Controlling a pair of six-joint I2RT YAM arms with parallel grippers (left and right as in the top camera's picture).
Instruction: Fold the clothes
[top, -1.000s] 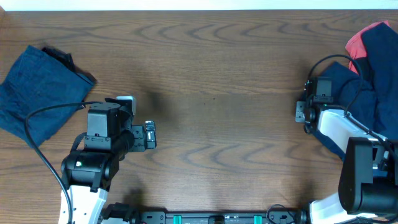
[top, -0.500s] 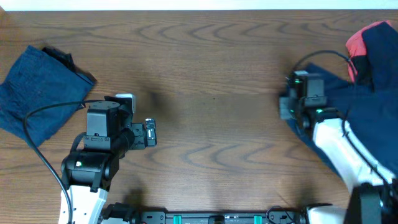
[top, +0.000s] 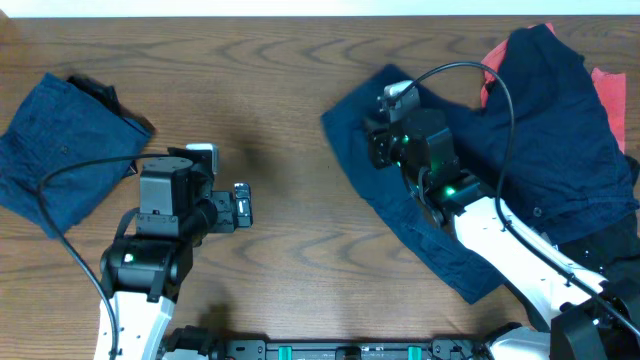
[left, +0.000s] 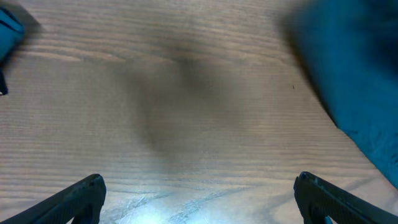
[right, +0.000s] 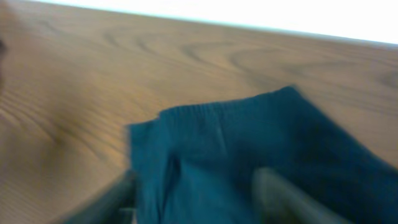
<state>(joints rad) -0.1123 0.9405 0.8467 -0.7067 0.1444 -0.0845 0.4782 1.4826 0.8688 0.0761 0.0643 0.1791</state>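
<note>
A pair of dark navy shorts lies spread out right of the table's middle. My right gripper is opening at its upper left edge; in the right wrist view the blurred fingers have the navy fabric between them. More navy cloth is heaped at the far right, with a red piece showing from under it. Folded navy shorts lie at the far left, with a black piece at their top edge. My left gripper is open and empty over bare wood.
The wooden table runs to a pale back edge. The dragged shorts show at the right of the left wrist view. The left arm's cable loops over the folded shorts. The right arm's cable arcs over the heap.
My right gripper has moved far left from the table's right edge, pulling the navy shorts out of the heap and spreading them toward the middle. The left arm has barely moved.
</note>
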